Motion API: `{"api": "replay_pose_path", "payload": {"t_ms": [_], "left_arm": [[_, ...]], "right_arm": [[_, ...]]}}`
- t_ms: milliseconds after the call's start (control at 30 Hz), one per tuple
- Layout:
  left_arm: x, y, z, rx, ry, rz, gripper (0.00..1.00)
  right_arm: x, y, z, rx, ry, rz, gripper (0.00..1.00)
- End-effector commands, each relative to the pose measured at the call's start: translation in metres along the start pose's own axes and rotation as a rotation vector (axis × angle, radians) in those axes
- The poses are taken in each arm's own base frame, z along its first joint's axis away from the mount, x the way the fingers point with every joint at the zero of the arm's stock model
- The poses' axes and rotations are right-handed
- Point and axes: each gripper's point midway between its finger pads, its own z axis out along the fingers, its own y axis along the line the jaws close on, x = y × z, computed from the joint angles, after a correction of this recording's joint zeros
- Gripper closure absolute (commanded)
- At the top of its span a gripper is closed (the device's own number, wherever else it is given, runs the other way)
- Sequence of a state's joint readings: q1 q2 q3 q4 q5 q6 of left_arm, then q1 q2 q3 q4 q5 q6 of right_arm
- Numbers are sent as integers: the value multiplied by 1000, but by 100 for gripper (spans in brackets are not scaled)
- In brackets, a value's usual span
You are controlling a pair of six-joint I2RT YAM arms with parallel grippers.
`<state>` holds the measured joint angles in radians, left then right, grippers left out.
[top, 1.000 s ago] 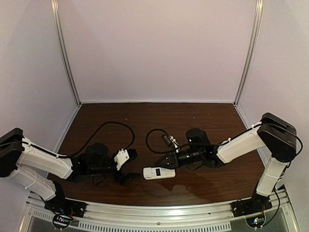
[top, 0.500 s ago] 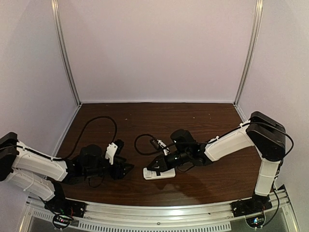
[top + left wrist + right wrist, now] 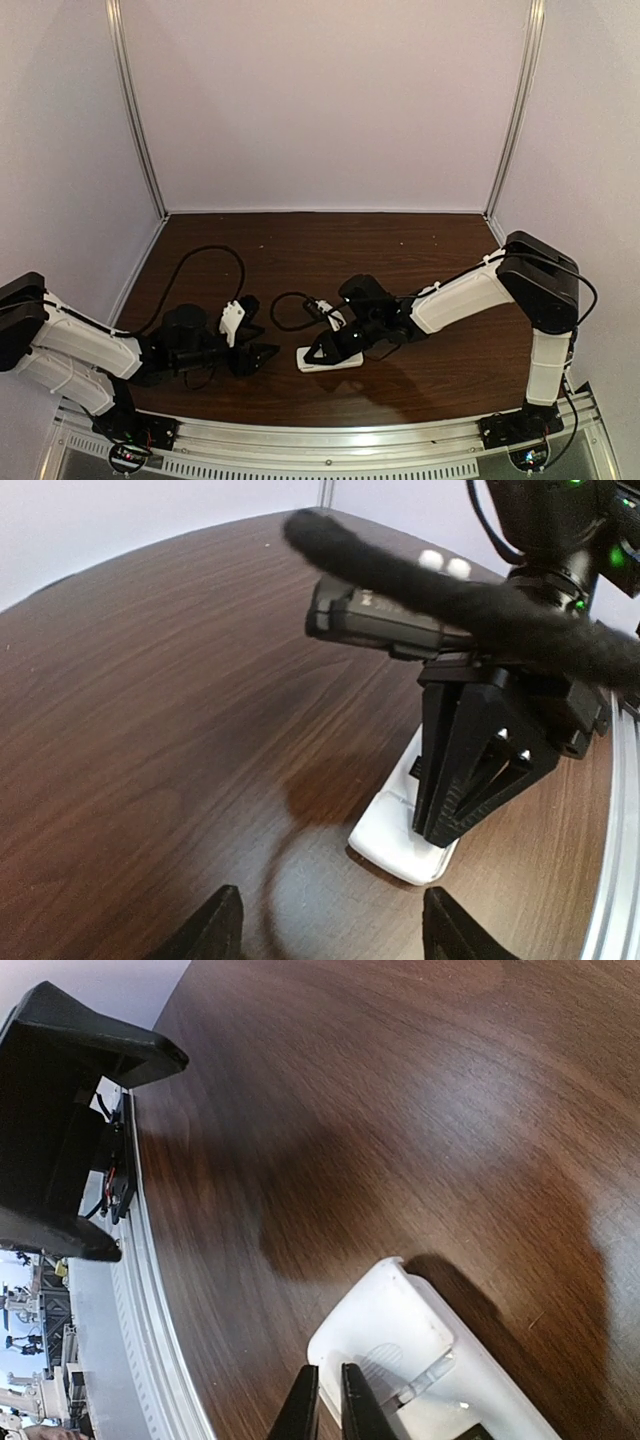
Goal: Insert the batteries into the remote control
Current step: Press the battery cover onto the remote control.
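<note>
Shifted leftward, the right end effector (image 3: 318,350) hangs clenched over the remote control (image 3: 342,364) by the near edge of the tabletop (image 3: 300,250). Left end effector (image 3: 257,335) sits released beside it.

I see the remote control (image 3: 335,360) lying flat on the table (image 3: 420,250), near the front edge, about mid-width. Right end effector (image 3: 322,350) sits over its left end. Left end effector (image 3: 258,338) is just left of it, apart.

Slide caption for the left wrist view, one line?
Shut right pincer tip-down on the white remote control lying on the wood table, framed by the open left pincer.
</note>
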<state>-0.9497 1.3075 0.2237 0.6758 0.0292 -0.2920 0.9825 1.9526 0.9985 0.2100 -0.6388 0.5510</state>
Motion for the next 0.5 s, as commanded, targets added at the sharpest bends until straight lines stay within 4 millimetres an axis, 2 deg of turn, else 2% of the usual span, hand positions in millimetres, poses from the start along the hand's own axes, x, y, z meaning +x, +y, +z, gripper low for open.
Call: {"api": "replay_pose_path", "payload": {"t_ms": [0,167,333,467], "left_arm": [[-18,-16,0,87,-105,193,35],[-14,-22,10,122,-110,320,30],[2,-37,23,224,-86,434,27],[9,-39,34,243,-68,507,22]], "right_arm": [[20,-24,6,105,66,22,90],[25,-29,8,117,85,38,91],[26,-28,6,114,82,43,91],[26,-29,4,105,72,48,91]]}}
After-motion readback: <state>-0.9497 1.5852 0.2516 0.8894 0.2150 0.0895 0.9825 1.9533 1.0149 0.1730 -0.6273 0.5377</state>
